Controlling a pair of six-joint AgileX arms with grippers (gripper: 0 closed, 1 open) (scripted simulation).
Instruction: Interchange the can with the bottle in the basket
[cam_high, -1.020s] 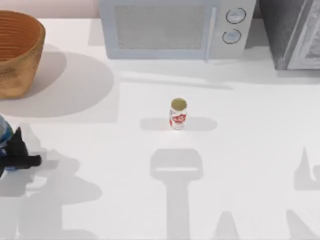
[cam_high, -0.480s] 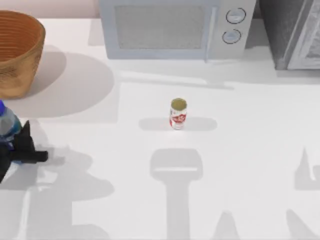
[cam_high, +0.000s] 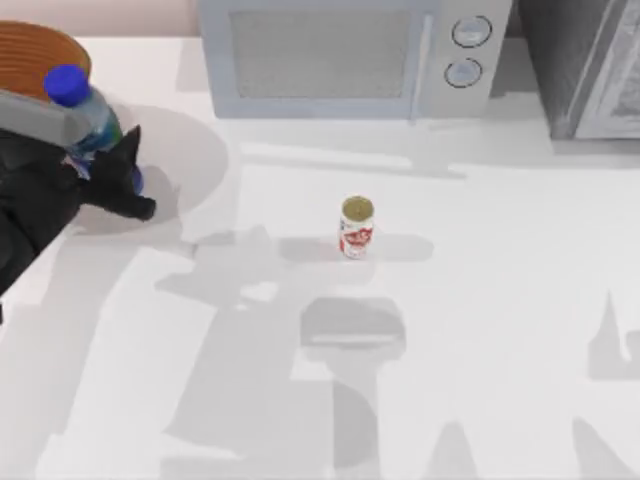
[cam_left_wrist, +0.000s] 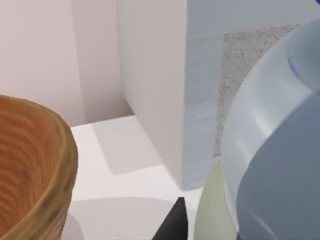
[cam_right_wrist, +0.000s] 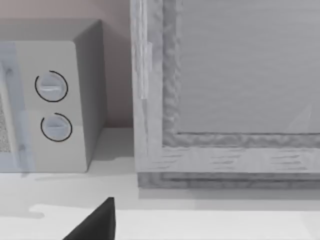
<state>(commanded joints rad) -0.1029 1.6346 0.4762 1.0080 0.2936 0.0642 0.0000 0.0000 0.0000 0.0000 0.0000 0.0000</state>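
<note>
Top view: left gripper clamped on bottle, held up just beside basket at far left. Can stands alone mid-table, well apart. Step looks like: bottle out, needs to go into basket. Next: lift bottle over basket, then put it in.

Left wrist view: bottle big and close, basket near, microwave behind.

Right wrist view: right arm parked, facing microwave; jaws cannot tell.

The can's label cannot be read.
</note>
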